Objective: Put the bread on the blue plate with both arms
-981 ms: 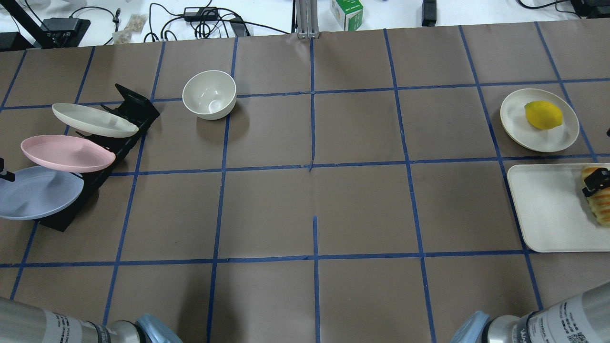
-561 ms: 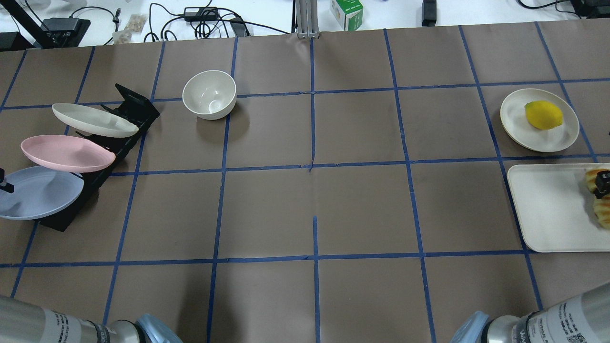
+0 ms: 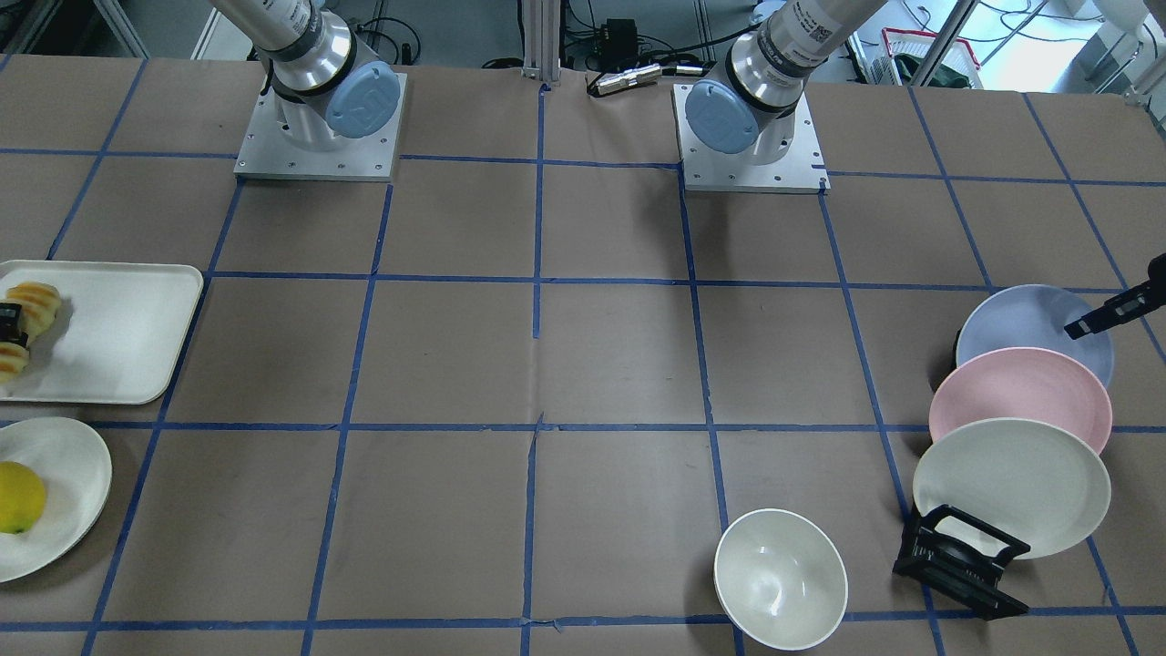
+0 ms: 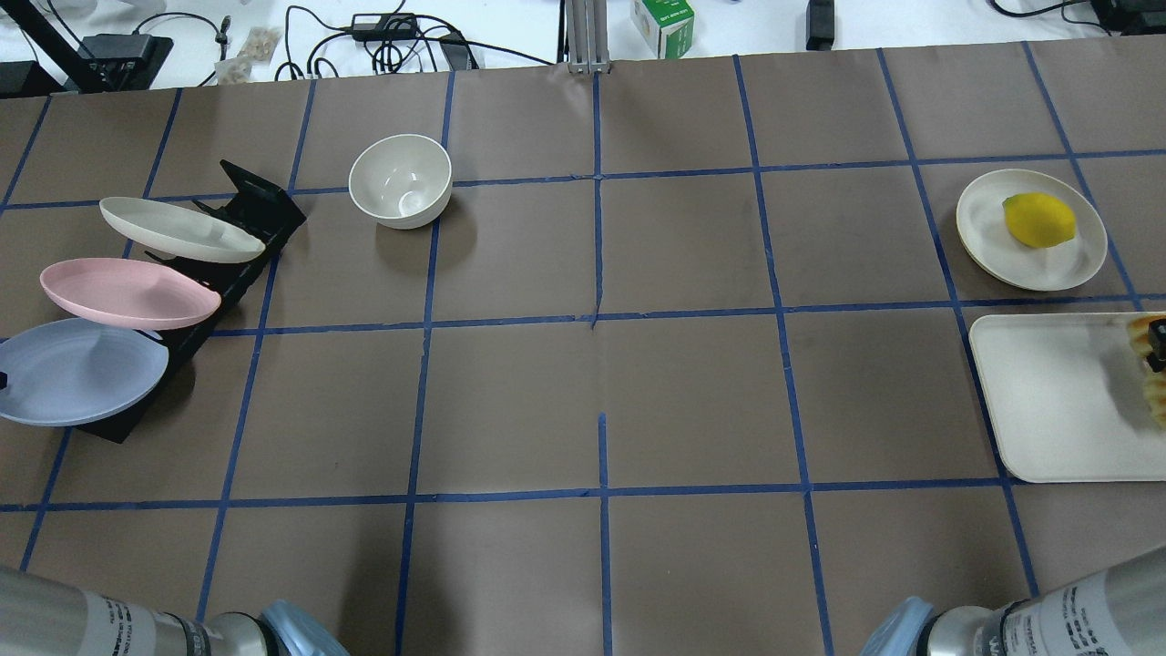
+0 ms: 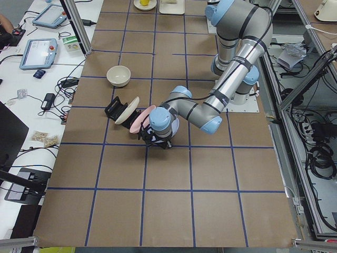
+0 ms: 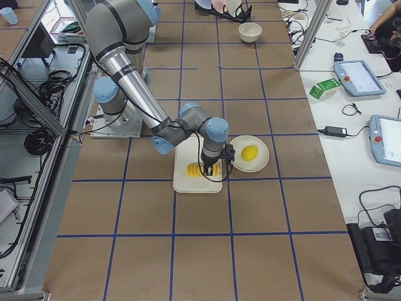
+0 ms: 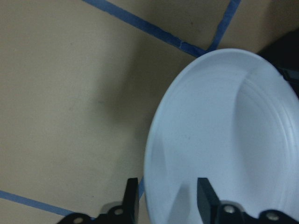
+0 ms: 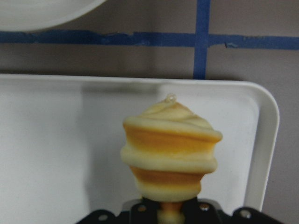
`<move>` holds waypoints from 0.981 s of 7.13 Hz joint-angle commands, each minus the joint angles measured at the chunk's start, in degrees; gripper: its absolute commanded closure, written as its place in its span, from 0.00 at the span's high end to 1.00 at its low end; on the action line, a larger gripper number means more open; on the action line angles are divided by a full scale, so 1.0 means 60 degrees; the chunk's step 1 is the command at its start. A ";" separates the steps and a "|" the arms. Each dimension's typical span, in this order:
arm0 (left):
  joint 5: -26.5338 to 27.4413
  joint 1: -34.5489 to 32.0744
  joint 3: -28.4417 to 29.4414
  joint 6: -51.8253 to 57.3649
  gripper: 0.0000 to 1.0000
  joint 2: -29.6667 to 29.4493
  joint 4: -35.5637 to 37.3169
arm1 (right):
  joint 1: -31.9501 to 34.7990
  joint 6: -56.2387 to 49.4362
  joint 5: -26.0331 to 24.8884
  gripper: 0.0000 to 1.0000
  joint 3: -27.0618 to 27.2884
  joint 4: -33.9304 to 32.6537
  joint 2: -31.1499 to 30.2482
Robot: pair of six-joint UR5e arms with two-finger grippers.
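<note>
The pale blue plate (image 4: 82, 369) leans in the nearest slot of a black rack (image 4: 260, 205) at the table's left; it also shows in the front view (image 3: 1020, 323). My left gripper (image 7: 166, 200) has one finger outside the plate's rim and one over its face (image 7: 224, 140), closed in on the rim. The bread (image 8: 170, 149) is a spiral-twisted orange-and-cream roll. My right gripper (image 4: 1159, 337) is shut on it just over the white tray (image 4: 1048, 401) at the right edge. The bread also shows in the right side view (image 6: 195, 170).
A pink plate (image 4: 127, 293) and a cream plate (image 4: 178, 230) lean in the same rack. A white bowl (image 4: 401, 180) stands beyond it. A yellow fruit (image 4: 1038, 220) lies on a small cream plate (image 4: 993, 237) behind the tray.
The right gripper and the bread have shifted toward the right edge of the overhead view. The left finger has slid along the blue plate's rim, and the plate has tipped slightly.
</note>
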 commanded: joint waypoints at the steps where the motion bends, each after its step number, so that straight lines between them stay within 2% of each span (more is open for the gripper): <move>1: -0.0010 -0.0021 0.0127 0.0027 0.00 0.0141 -0.0049 | 0.0149 0.0141 0.0004 0.28 -0.0001 0.0038 -0.0168; 2: -0.0010 -0.0021 0.0229 0.0070 0.00 0.0244 -0.0063 | 0.0149 0.0141 0.0004 0.28 -0.0001 0.0038 -0.0182; 3: 0.0382 -0.0035 0.0404 0.0100 0.00 0.0448 -0.0107 | 0.0149 0.0141 0.0004 0.28 -0.0001 0.0038 -0.0197; 5: 0.0561 -0.0021 0.0785 0.0100 0.00 0.0989 -0.1681 | 0.0251 0.0199 0.0004 0.24 -0.0001 0.0401 -0.0634; 7: 0.0882 0.0008 0.1370 0.0085 0.00 0.1735 -0.3802 | 0.0514 0.0610 0.0004 0.24 -0.0016 0.0973 -0.1191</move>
